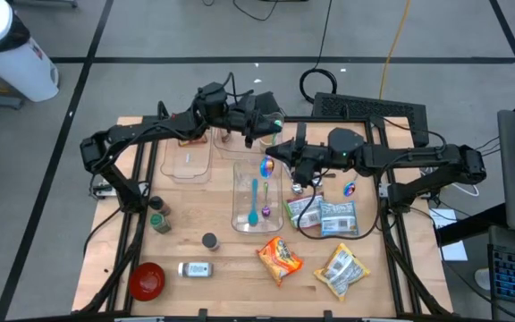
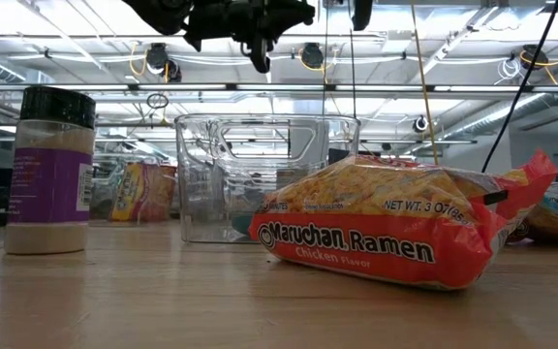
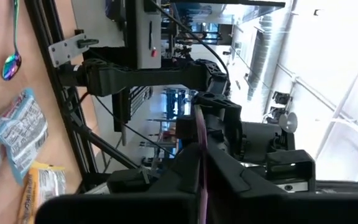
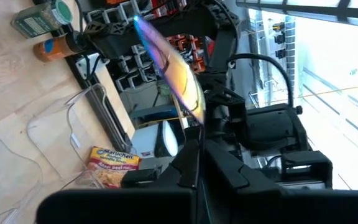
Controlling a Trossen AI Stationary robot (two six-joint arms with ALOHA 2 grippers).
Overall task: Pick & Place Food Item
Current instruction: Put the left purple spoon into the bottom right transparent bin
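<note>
High view: my left gripper (image 1: 256, 136) hangs above the far end of the clear container (image 1: 256, 195), jaws pinched on a thin purple handle (image 3: 201, 146). My right gripper (image 1: 282, 161) sits just beside that container's far right corner, jaws clamped on an iridescent spoon (image 4: 169, 65). Ramen packet (image 1: 279, 258) lies on the tabletop (image 1: 231, 277) near the container's near right corner. A teal spoon (image 1: 254, 199) rests inside the container.

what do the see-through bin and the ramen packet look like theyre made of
The bin looks like clear rigid plastic: glossy walls, and the room shows through them. The ramen packet looks like thin printed plastic film, shiny and crinkled, with a crimped end seam. Both are judged by look only.
</note>
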